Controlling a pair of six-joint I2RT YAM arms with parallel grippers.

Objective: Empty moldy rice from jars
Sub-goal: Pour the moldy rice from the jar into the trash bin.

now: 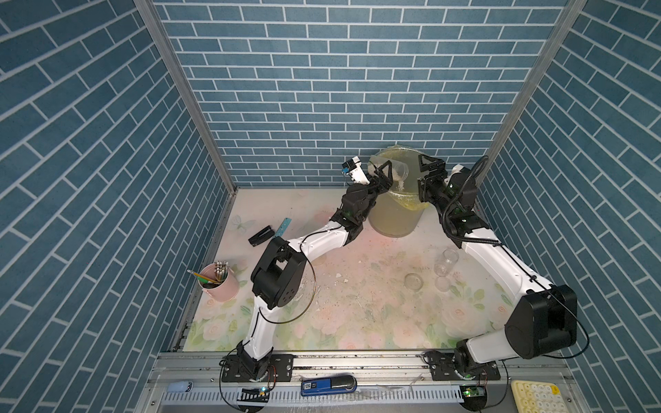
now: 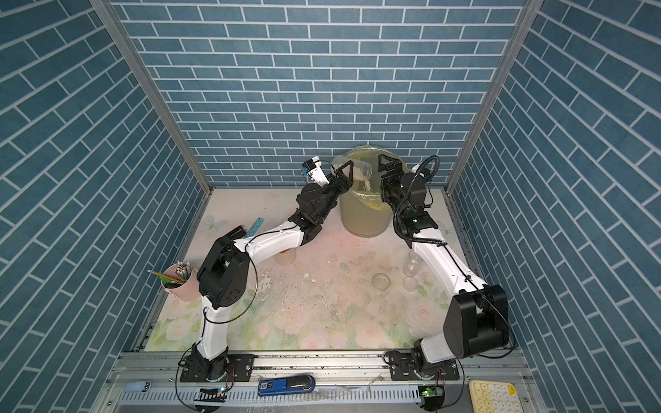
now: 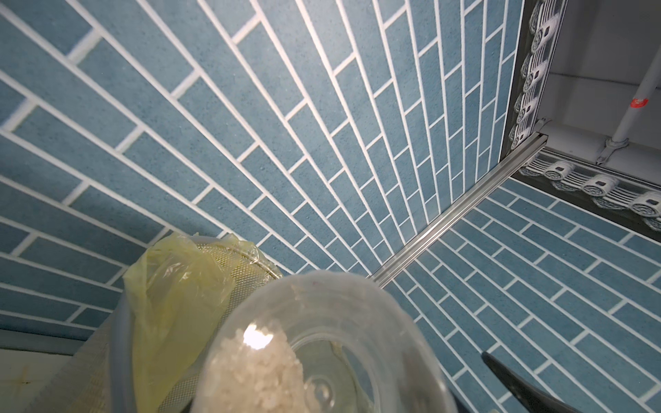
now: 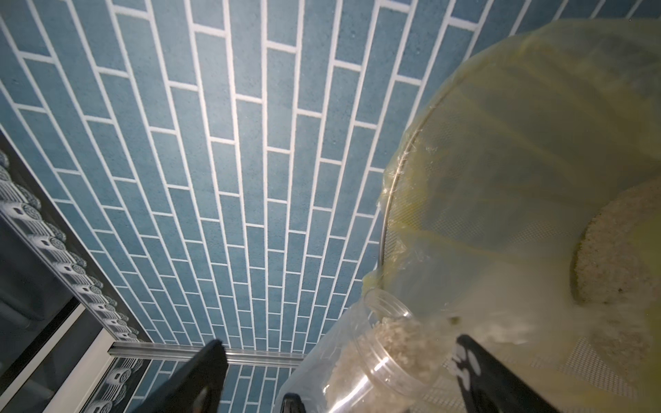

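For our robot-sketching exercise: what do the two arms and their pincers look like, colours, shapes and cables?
Both arms have white shells between black joint housings. A thin black cable loops off the left arm; a thick ribbed black hose runs along the right arm. The left pincer and right pincer are black, built from open triangular frames.

Pink pencil cup [image 1: 220,286] by the left wall, pencils in it. Black clip-like thing [image 1: 260,236] just beside blue ruler [image 1: 284,227], further back. Bin [image 1: 393,218] with yellow bag [image 1: 407,200] at the back wall. White crumbs [image 1: 338,275] mid floral mat [image 1: 357,321]. Calculator [image 1: 536,397] and blue gadget [image 1: 327,386] on the front rail.
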